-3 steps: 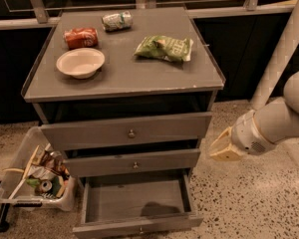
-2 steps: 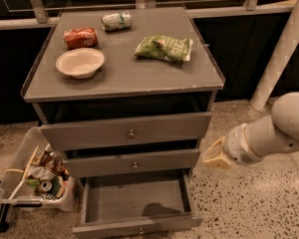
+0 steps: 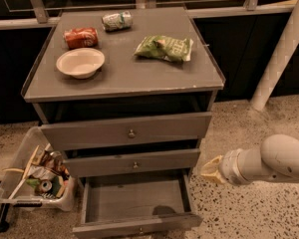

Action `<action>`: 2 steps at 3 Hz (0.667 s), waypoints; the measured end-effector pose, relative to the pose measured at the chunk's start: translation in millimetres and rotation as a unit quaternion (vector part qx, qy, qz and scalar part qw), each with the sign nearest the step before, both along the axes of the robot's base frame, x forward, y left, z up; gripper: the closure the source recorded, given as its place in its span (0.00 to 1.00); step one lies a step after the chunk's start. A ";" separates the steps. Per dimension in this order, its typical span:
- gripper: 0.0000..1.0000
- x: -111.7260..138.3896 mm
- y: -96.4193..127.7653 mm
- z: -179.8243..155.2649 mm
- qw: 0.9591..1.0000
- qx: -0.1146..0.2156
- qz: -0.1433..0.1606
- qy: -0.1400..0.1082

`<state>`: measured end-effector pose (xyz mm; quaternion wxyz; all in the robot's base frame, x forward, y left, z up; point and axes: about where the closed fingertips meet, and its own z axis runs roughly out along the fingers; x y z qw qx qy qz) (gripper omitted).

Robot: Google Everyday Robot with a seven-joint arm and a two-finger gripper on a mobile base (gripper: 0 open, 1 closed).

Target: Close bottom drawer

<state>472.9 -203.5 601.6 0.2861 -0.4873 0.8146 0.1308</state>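
Observation:
The bottom drawer [image 3: 134, 200] of the grey cabinet stands pulled far out, its grey plank floor bare and its slim front panel with a small knob [image 3: 140, 229] at the picture's lower edge. The middle drawer [image 3: 133, 163] and the top drawer [image 3: 129, 132] above it sit slightly out. My gripper [image 3: 209, 170] is a pale tip on the end of the white arm, coming in from the right. It hangs just right of the cabinet's lower right corner, level with the middle drawer and above the bottom drawer's right side.
On the cabinet top lie a white bowl [image 3: 80, 62], a red can [image 3: 80, 37], a silver-green can [image 3: 116, 21] and a green chip bag [image 3: 164, 48]. A clear bin [image 3: 32, 176] of clutter sits on the floor left. A white pole [image 3: 284, 49] stands right.
The arm and gripper have dropped lower and moved a little left, toward the open bottom drawer. The drawers have not moved.

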 end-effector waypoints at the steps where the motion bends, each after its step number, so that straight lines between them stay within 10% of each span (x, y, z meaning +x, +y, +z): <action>1: 1.00 0.4 -0.2 -3.8 1.000 0.000 -0.003 0.003; 2: 1.00 5.4 -2.7 -27.1 1.000 -0.005 -0.017 0.006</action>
